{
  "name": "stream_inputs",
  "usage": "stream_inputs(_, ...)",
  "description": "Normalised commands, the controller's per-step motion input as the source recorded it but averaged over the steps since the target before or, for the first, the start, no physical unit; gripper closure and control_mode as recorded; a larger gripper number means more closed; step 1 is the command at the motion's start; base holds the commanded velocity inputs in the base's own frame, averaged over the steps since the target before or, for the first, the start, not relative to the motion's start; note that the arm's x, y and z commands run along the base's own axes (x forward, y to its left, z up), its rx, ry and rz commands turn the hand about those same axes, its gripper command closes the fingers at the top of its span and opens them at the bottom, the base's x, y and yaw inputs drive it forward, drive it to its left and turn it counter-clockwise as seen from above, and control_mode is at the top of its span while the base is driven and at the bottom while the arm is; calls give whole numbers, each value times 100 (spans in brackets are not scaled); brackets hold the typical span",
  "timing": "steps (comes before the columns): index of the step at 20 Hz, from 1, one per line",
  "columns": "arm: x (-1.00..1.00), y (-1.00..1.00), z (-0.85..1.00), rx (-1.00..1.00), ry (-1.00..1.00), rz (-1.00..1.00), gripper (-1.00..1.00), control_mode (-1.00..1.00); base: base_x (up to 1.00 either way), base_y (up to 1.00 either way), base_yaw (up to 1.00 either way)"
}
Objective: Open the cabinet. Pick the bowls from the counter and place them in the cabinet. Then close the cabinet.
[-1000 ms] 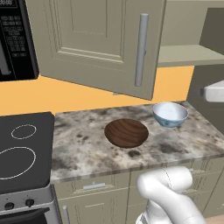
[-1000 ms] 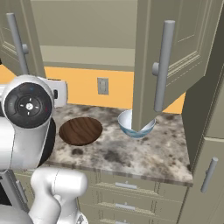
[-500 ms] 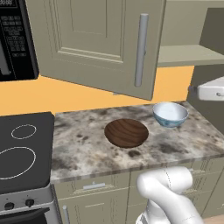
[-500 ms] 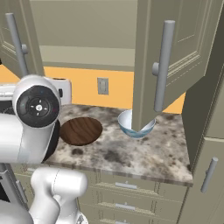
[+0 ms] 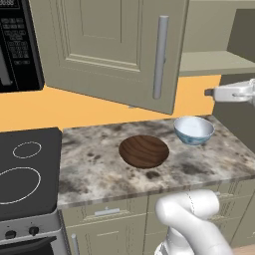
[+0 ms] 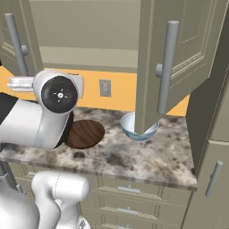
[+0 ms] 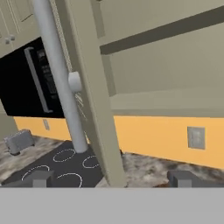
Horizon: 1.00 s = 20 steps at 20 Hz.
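Going left to right, I have the black stove top [image 5: 27,172] butting against the counter's [image 5: 99,172] left edge, with the microwave [image 5: 17,47] above it. Neither matters for the job, but the stove top is ground I should keep the bowls off.

The brown bowl [image 5: 144,151] sits upright near the middle of the counter, a little toward the back edge. The white and blue bowl [image 5: 193,129] stands to its right, close to the back right corner, apart from the brown one. In the right base view the white and blue bowl [image 6: 136,127] is partly hidden behind the lower corner of the open cabinet door [image 6: 176,58].

The cabinet [image 5: 209,62] is already open, I judge: both doors are swung out and a bare shelf [image 6: 89,56] shows inside. The left door [image 5: 119,50] hangs out over the back of the counter, above the brown bowl, so any lift from there has to come forward before it goes up.

My fingers [image 7: 113,178] are spread wide and hold nothing. In the hand view they point past the edge of the door, with its bar handle [image 7: 59,74] just to one side, and the hand [image 5: 234,93] sits high at the right, level with the shelf. I reckon the next step is to keep moving up and left toward the left cabinet door. The free room is the front half of the counter and the gap between the two doors
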Motion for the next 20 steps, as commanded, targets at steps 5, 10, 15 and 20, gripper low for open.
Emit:
stream_inputs(5, 57, -8, 0, 0, 4, 4, -100, -100, 0, 0, 0)
stream_inputs(10, 44, 0, 0, 0, 0, 1, -100, -100, 0, 0, 0)
stream_inputs(15, 8, 9, 0, 3, 0, 7, -100, -100, 0, 0, 0)
stream_inputs(20, 3, 32, 0, 4, 0, 12, -100, -100, 0, 0, 0)
